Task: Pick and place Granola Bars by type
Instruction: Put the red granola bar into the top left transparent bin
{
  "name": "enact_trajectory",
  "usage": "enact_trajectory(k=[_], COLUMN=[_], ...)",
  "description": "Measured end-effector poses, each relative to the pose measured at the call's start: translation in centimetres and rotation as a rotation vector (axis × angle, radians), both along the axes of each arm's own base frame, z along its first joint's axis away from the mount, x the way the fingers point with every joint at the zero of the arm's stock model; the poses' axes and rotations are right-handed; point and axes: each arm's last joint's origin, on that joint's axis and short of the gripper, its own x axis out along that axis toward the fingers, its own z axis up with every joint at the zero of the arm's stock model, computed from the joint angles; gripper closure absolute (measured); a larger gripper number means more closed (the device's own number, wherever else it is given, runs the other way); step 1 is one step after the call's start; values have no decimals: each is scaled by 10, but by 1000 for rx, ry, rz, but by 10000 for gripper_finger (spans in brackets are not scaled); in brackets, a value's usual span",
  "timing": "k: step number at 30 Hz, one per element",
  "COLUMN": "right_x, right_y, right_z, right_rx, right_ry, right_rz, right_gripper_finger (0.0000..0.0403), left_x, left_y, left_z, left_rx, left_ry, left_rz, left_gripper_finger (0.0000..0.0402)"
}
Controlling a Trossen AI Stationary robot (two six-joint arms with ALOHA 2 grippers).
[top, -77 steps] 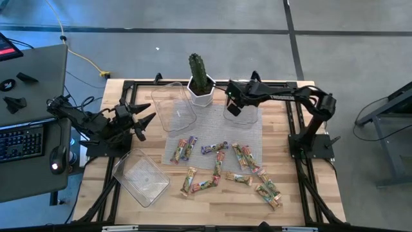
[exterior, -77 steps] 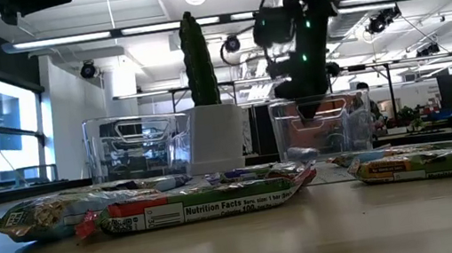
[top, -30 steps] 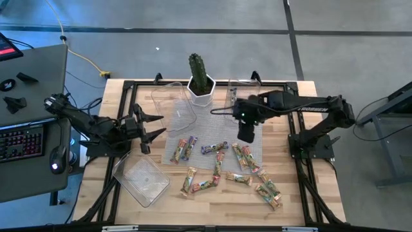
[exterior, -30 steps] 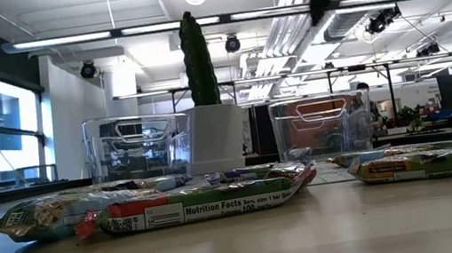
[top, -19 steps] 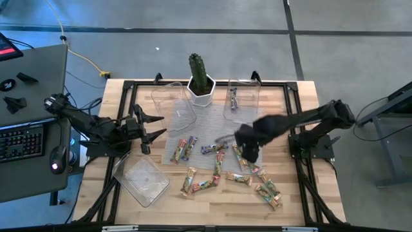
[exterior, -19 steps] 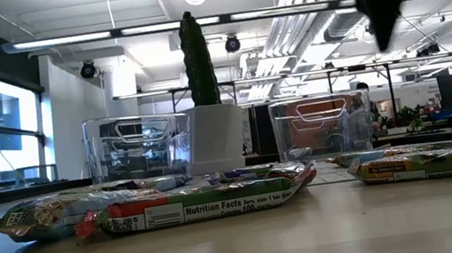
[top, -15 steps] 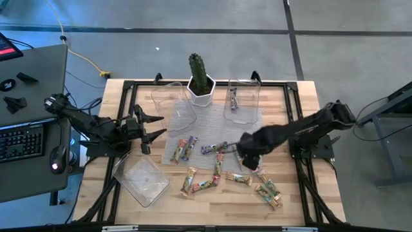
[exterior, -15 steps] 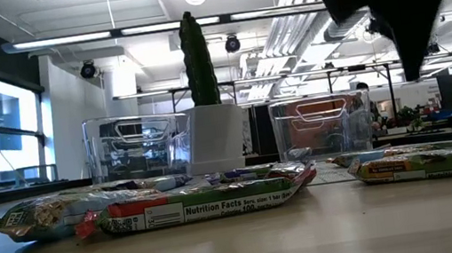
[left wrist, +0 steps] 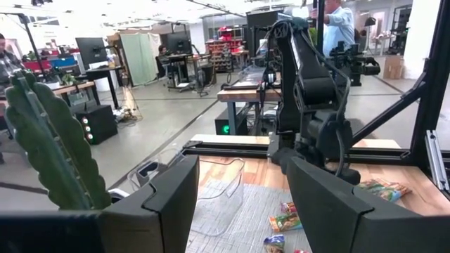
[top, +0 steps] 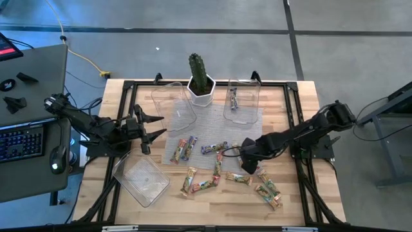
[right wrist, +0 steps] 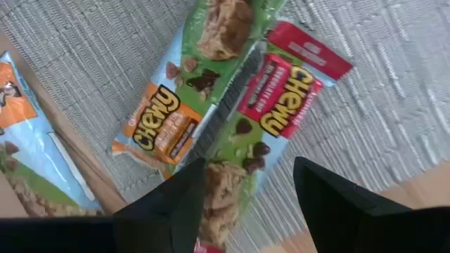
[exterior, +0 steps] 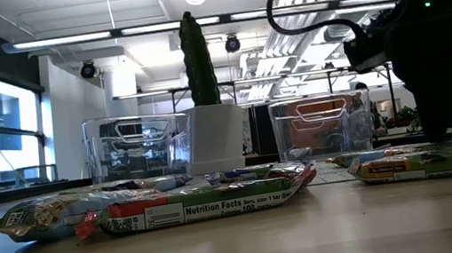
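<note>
Several granola bars (top: 219, 169) lie scattered on the grey mat (top: 212, 122) and the wood in front of it. One purple bar (top: 234, 98) lies in the far right clear tub (top: 243, 109). My right gripper (top: 246, 158) is open and low over two bars side by side, an orange-labelled one (right wrist: 176, 105) and a red-labelled one (right wrist: 281, 98); its fingers stand on either side of their near ends. In the low view it comes down onto the bars at the right (exterior: 439, 135). My left gripper (top: 153, 125) waits open at the table's left, above the wood. My right gripper (right wrist: 246, 204) points down at the pair of bars on the mat. One finger (right wrist: 172, 204) stands over the orange-labelled bar's end and the other (right wrist: 337, 204) beside the red-labelled bar. Whether the fingertips touch the wrappers I cannot tell.
A cactus in a white pot (top: 201, 82) stands at the far middle between two clear tubs, the left one (top: 174, 106) turned at an angle. A third tub (top: 141, 180) lies near the front left. Black frame rails (top: 297, 116) run along the table's edges.
My right gripper has swung from over the far right tub toward the table's near edge and come down onto the bars at the mat's near right corner. The bars have stayed where they were.
</note>
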Motion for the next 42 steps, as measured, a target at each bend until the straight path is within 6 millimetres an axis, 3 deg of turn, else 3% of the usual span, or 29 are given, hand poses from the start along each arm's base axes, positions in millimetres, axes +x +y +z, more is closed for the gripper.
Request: enact_trajectory(k=[6,13,24,31,35,42], right_x=[-1,-6,-2,14,30,78], right_y=[-1,-2,-1,4,1,-24], right_z=[-16,-19,-12,27,61,127], right_rx=[17,-12,30,-7,-101,-424], right_ry=[-97,-70,-36,-13,-68,-456], right_rz=[-2,61,91,183,218,264], right_gripper_finger=[204,208,295,317,319,320], left_x=[0,-1,-1,-1,-1,-1], left_y=[0,2,2,2,2,2], left_z=[0,0,0,0,0,2], left_rx=[-1,-4,-5,-5,-5,-10], left_ry=[-1,2,2,2,1,-13], left_rz=[9,65,73,73,73,81], left_gripper_finger=[191,191,191,191,191,191])
